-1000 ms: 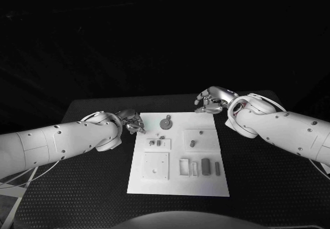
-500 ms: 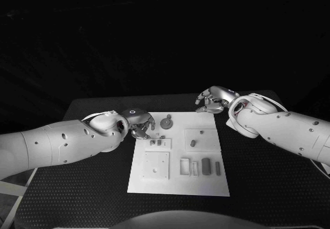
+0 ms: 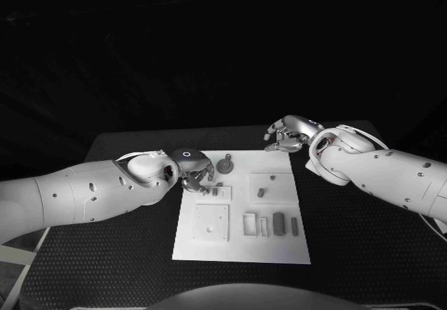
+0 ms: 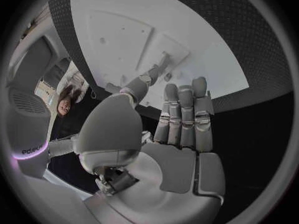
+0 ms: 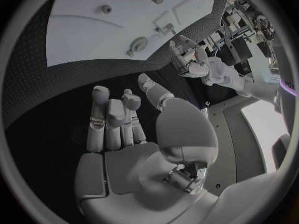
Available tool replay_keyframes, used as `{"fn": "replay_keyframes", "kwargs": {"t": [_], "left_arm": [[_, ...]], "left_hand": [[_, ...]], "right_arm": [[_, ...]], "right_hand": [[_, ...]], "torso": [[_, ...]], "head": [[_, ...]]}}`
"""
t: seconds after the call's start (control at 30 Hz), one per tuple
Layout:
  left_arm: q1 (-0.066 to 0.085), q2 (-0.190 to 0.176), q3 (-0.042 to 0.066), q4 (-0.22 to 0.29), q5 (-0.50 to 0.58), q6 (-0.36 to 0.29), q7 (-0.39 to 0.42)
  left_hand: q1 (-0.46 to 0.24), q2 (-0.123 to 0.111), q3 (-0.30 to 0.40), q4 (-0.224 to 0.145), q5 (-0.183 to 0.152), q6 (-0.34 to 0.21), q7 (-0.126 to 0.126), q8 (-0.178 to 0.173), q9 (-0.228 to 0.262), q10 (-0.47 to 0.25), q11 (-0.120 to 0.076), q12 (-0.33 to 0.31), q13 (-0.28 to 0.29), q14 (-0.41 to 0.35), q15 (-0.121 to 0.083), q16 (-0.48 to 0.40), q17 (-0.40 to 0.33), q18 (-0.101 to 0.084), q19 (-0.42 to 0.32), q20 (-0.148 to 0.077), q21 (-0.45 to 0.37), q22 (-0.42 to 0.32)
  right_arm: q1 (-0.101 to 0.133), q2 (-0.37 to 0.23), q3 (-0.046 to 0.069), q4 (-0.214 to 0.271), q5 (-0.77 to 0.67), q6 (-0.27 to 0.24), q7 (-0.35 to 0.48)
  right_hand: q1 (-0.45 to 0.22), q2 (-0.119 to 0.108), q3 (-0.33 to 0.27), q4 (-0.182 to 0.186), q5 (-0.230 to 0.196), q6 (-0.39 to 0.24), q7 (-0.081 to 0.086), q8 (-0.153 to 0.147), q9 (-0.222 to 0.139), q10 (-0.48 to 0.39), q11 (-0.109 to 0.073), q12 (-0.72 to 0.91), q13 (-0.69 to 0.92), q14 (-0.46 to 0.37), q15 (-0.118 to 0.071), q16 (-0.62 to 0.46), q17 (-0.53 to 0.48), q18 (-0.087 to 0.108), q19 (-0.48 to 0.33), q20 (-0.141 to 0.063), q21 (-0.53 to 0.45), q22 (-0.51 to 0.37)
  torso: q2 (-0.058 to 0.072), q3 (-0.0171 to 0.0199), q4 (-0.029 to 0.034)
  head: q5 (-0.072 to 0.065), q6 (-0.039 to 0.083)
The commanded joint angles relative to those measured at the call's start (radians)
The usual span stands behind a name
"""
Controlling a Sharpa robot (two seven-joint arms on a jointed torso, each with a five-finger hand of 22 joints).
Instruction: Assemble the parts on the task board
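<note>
One white task board (image 3: 280, 255) lies flat in the middle of the black surface (image 3: 363, 245), w/ two white arms reaching in from either side.

Small grey parts on the board: approx. eight can be made out. One round disc (image 3: 227, 168) sits near the far edge. Two tiny pegs (image 3: 217, 191) stand on a raised square at centre-left. One short cylinder (image 3: 261, 192) lies on a raised square at centre-right. One plain square plate (image 3: 211, 223) lies at near left. Beside it, two open white frames and two grey bars (image 3: 278, 225) lie in a row at near right.

Left hand (image 3: 195, 173) is over the board's far-left corner, just beside the pegs and the disc. In the left wrist view its fingers (image 4: 181, 115) are straight, side by side, thumb apart; it holds nothing. It is not touching the board.

Right hand (image 3: 285, 135) hovers off the board's far-right corner, above the surface. In the right wrist view its fingers (image 5: 107, 118) are partly curled, thumb spread; it holds nothing.
</note>
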Motion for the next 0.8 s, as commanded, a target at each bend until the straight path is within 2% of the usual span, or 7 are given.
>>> {"fn": "replay_keyframes", "kwargs": {"t": [0.03, 0.47, 0.8], "left_arm": [[-0.002, 0.004, 0.000, -0.003, -0.023, 0.067, 0.002], [-0.009, 0.018, 0.000, -0.026, -0.024, 0.089, -0.034], [-0.017, 0.027, 0.000, -0.045, -0.023, 0.075, -0.039]], "left_hand": [[-0.012, 0.000, 0.001, 0.011, 0.004, 0.009, 0.006, -0.005, -0.005, -0.007, 0.002, -0.007, -0.004, -0.008, 0.000, -0.005, -0.003, 0.010, -0.009, 0.000, 0.002, 0.022], [-0.051, -0.012, 0.002, 0.064, -0.004, 0.006, 0.011, -0.021, -0.031, -0.010, 0.007, -0.010, -0.016, -0.014, 0.003, -0.003, -0.016, 0.012, -0.018, 0.003, 0.003, 0.021], [-0.062, 0.001, 0.006, 0.090, -0.004, 0.013, 0.010, -0.021, -0.037, -0.009, 0.006, -0.008, -0.020, -0.013, 0.002, 0.001, -0.021, 0.014, -0.017, 0.003, 0.004, 0.021]], "right_arm": [[0.000, 0.001, 0.001, -0.001, 0.001, 0.004, 0.008], [0.000, 0.001, 0.001, 0.000, 0.001, 0.003, 0.008], [0.000, 0.002, 0.001, 0.000, 0.001, 0.003, 0.008]], "right_hand": [[-0.003, 0.011, -0.003, 0.001, 0.002, 0.000, 0.004, -0.004, 0.001, -0.002, 0.004, 0.003, -0.001, 0.001, 0.007, -0.005, 0.002, 0.016, 0.005, -0.003, -0.005, 0.005], [-0.002, 0.012, -0.002, 0.001, 0.002, 0.000, 0.004, -0.004, 0.002, -0.002, 0.003, 0.003, -0.001, 0.002, 0.007, -0.005, 0.002, 0.016, 0.005, -0.003, -0.005, 0.005], [-0.002, 0.012, -0.002, 0.001, 0.002, 0.000, 0.004, -0.004, 0.002, -0.002, 0.003, 0.003, -0.001, 0.002, 0.007, -0.004, 0.002, 0.016, 0.005, -0.003, -0.005, 0.005]], "torso": [[-0.001, 0.0011, -0.0007], [0.000, 0.0001, -0.0001], [-0.001, -0.0003, 0.0009]], "head": [[0.000, -0.002], [0.000, -0.003], [-0.002, -0.004]]}}
